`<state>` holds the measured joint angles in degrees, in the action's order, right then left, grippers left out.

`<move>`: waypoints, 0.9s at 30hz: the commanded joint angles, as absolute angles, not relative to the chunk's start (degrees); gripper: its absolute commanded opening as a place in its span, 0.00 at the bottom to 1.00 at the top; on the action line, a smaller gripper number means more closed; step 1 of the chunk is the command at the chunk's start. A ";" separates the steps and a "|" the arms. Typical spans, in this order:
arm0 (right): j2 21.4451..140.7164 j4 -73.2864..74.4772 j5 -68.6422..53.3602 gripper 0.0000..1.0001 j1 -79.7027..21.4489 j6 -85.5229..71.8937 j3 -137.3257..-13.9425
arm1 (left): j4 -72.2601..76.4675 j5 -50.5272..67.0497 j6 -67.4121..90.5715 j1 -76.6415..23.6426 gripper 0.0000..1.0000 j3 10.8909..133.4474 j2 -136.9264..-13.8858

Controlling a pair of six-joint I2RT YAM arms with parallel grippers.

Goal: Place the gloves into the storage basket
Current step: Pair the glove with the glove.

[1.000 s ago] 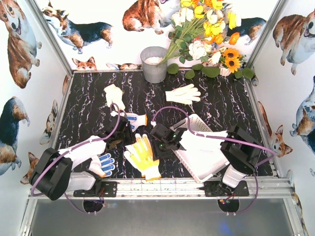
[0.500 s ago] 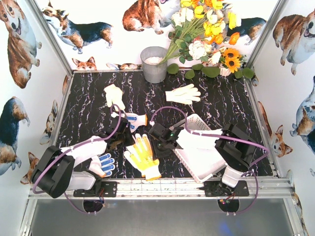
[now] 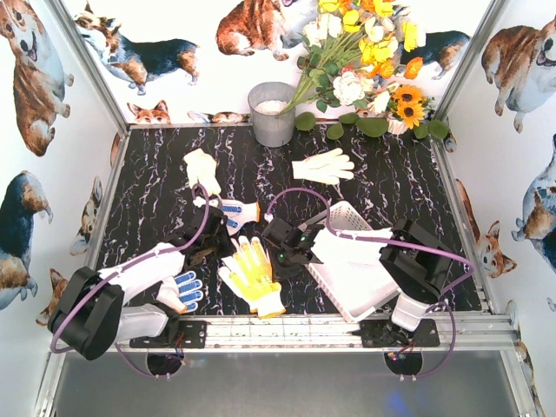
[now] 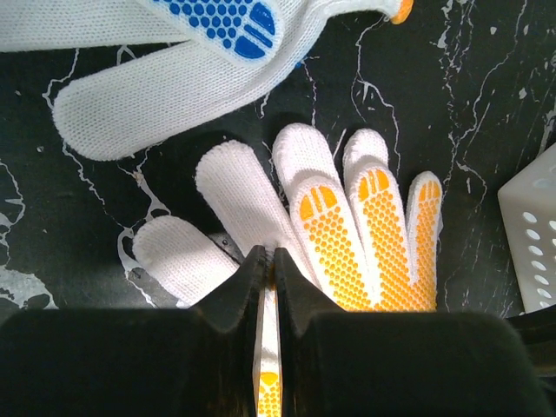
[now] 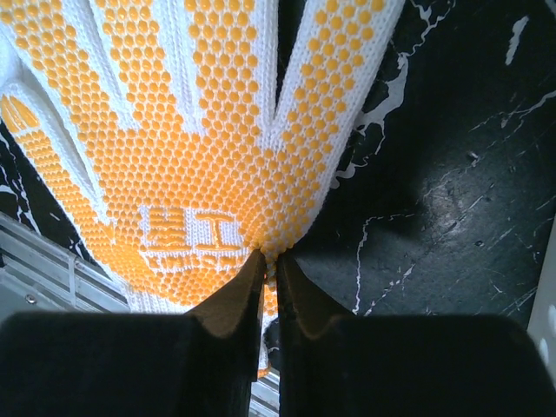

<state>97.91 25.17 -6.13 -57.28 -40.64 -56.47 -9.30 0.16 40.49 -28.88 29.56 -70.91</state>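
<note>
So both grippers are clamped on the same yellow-dotted glove, which lies palm up on the black marble tabletop at lower centre of the overhead view. It's just left of the white lattice storage basket, not in it. The left gripper is pinched tight on the knit beside the thumb. The right gripper nips the palm's edge near the cuff, just a sliver of fabric between its jaws. From above you can't make out either pinch itself, and the right arm covers much of the basket. A blue-dotted glove at lower left is half buried under the left arm. The yellow glove's cuff is cut off in the left wrist view.
</note>
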 commanded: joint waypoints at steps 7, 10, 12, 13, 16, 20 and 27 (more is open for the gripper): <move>93.08 24.32 -4.84 0.01 -57.57 -41.05 -57.28 | -12.52 -2.00 39.73 -28.39 0.00 31.06 -67.53; 92.49 24.26 -4.68 0.00 -57.57 -40.98 -57.42 | -13.23 -3.08 39.54 -28.30 0.00 31.36 -66.39; 92.53 24.29 -4.74 0.00 -57.57 -40.96 -57.72 | -13.76 -3.76 39.13 -28.22 0.00 31.66 -65.90; 92.62 24.34 -4.82 0.00 -57.57 -40.88 -57.94 | -14.18 -4.23 38.78 -28.17 0.00 31.91 -65.77; 92.92 24.42 -5.33 0.00 -57.57 -40.87 -58.59 | -16.12 -5.49 37.85 -27.96 0.00 32.78 -65.47; 93.16 24.63 -5.53 0.00 -57.50 -40.70 -59.35 | -17.17 -6.47 36.94 -27.71 0.00 33.31 -64.97; 93.50 24.70 -5.63 0.00 -57.56 -40.67 -60.62 | -17.32 -7.21 36.50 -27.02 0.00 33.14 -64.65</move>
